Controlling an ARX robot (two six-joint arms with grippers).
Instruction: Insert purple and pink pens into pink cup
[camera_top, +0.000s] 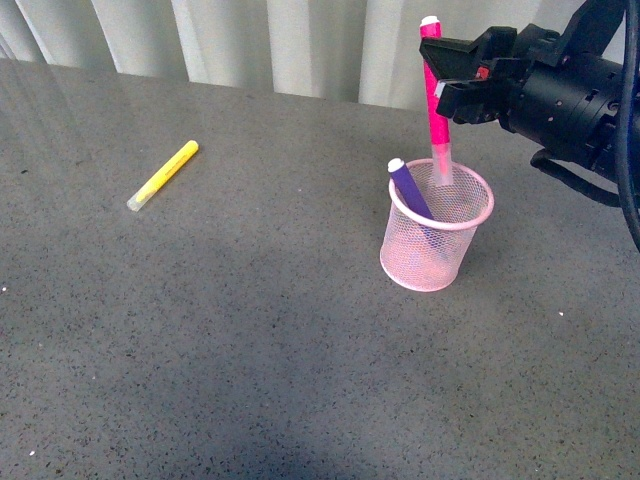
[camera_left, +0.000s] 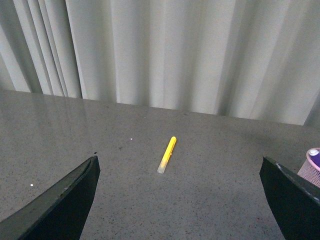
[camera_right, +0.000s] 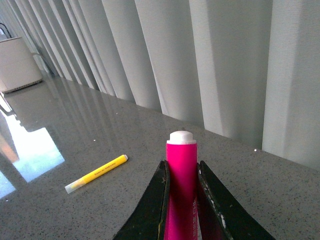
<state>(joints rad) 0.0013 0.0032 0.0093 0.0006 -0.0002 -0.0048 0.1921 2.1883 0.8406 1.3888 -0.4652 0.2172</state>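
The pink cup stands on the grey table right of centre. The purple pen leans inside it, its pale end up at the rim; its tip and the cup's edge show in the left wrist view. My right gripper is shut on the pink pen, held upright with its pale lower end inside the cup's mouth at the far side. In the right wrist view the pink pen sits between the fingers. My left gripper is open and empty above the table.
A yellow marker lies on the table at the left, also in the left wrist view and the right wrist view. Pale curtains hang behind the table's far edge. A white box stands far off.
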